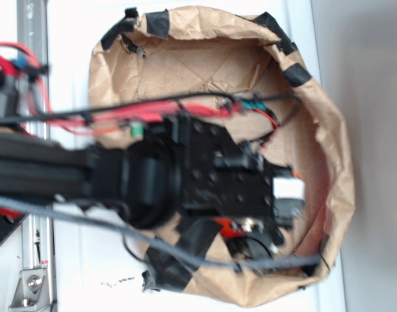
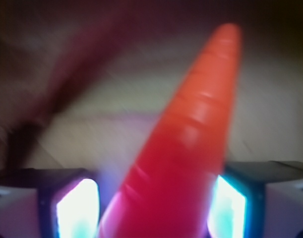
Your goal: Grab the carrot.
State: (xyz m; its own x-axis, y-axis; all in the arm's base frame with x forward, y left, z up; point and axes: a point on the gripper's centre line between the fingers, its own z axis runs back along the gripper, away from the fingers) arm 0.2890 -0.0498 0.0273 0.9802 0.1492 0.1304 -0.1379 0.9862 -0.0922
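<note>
In the wrist view the carrot [image 2: 191, 139] is bright orange-red and glossy. It fills the middle of the frame, its thick part low between the jaws and its thin tip pointing up and away. My gripper [image 2: 151, 210] is shut on the carrot, with the lit pads [image 2: 78, 210] touching it on both sides. In the exterior view the gripper [image 1: 288, 195] is over the right part of the paper-lined bin, and the arm hides almost all of the carrot.
The brown paper bin [image 1: 334, 149] has raised crumpled walls taped with black tape around the gripper. The black arm [image 1: 120, 175] and red and black cables cross it from the left. A metal rail [image 1: 36, 260] runs along the left edge.
</note>
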